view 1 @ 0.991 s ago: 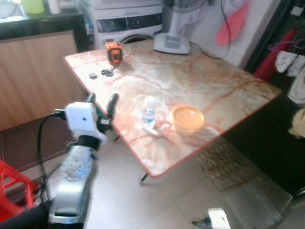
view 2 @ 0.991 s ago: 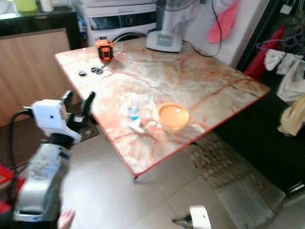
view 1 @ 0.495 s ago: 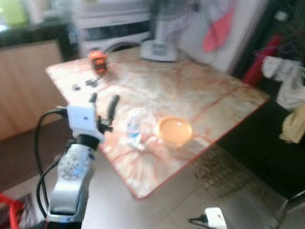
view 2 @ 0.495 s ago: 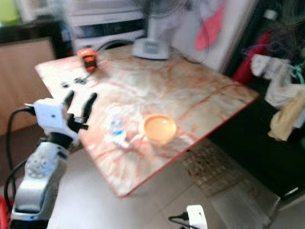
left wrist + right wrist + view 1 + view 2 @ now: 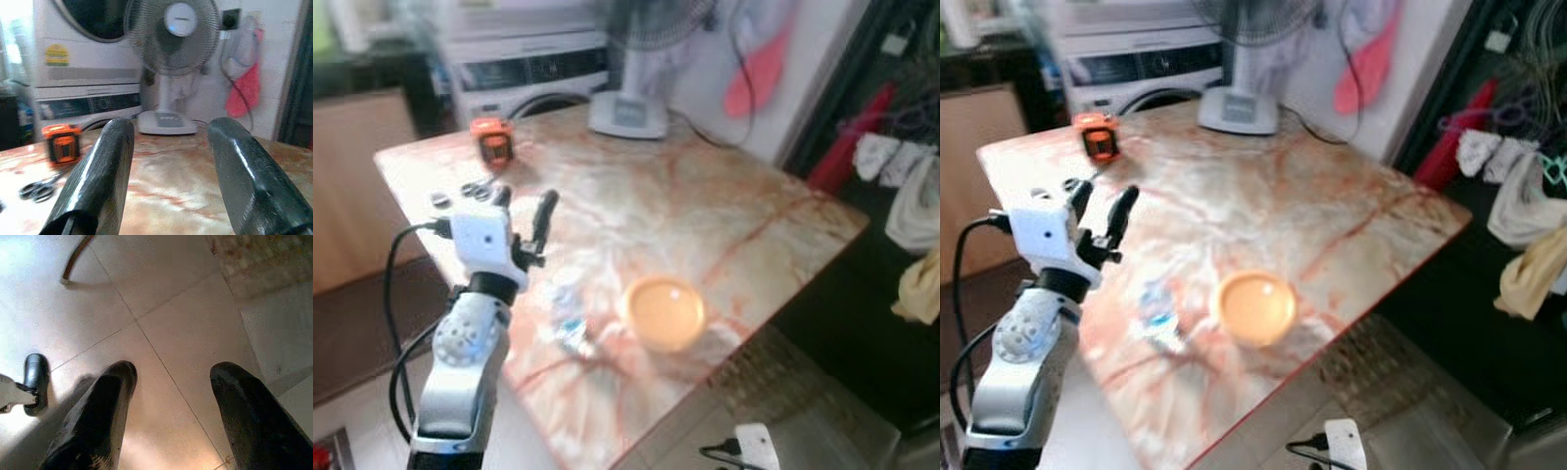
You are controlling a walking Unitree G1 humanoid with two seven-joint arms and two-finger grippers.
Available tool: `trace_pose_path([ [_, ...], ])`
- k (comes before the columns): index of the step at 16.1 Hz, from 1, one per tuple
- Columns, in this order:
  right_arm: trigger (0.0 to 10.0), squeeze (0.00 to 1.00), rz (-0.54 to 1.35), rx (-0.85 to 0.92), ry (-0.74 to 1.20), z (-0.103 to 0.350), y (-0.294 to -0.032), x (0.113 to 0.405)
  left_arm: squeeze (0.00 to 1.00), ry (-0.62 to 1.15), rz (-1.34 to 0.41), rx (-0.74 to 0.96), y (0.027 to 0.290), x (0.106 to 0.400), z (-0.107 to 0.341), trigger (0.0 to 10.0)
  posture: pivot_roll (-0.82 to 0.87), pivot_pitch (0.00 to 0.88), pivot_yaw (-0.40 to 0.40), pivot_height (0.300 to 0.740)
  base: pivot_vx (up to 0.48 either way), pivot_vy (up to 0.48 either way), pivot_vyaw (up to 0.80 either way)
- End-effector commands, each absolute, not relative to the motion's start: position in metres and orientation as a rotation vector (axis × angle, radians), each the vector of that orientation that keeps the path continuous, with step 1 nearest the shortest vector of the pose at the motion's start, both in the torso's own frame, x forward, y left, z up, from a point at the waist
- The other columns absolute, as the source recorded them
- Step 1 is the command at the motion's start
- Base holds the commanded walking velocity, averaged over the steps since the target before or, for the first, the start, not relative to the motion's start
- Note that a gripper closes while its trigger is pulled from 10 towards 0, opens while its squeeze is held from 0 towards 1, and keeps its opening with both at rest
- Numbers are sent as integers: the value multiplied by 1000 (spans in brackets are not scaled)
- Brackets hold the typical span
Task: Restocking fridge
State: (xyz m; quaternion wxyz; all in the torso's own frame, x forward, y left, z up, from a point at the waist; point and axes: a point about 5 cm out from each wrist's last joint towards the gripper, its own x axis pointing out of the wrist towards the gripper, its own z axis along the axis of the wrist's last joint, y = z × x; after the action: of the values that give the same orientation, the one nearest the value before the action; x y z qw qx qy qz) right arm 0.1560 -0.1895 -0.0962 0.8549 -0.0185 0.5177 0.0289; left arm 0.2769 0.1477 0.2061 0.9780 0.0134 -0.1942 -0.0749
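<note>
Marbled bench (image 5: 734,211) is seen w/ a small water bottle (image 5: 570,315) standing near its front edge, just beside an orange bowl (image 5: 665,311). Left gripper (image 5: 522,209) is held above the bench's left part, jaws open, nothing gripped. Right gripper (image 5: 168,382) is hung over tiled floor (image 5: 186,323), jaws open. Fan base (image 5: 628,115) and orange tape measure (image 5: 491,138) are at the far side.

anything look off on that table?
The water bottle seems to stand upright beside the orange bowl, though blur makes that unsure. The left claw hovers open near the table edge.
</note>
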Motion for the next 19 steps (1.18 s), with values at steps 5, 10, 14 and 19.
trace_pose_path([
  [5,10000,0,39,-59,1105,-97,-200,151,0,-422,-188,92,133,269,217,10000,-9,0,-120,740,0,0,0],
  [10,10000,0,43,-55,1105,-97,-199,151,0,-427,-182,179,129,282,249,10000,17,0,-122,740,0,0,0],
  [14,10000,0,47,-60,1107,-97,-199,151,0,-233,-224,46,124,278,256,10000,31,0,-123,740,0,0,0],
  [19,10000,0,61,-72,1108,-96,-199,152,0,146,-377,-8,115,270,250,10000,71,0,-123,740,0,0,0],
])
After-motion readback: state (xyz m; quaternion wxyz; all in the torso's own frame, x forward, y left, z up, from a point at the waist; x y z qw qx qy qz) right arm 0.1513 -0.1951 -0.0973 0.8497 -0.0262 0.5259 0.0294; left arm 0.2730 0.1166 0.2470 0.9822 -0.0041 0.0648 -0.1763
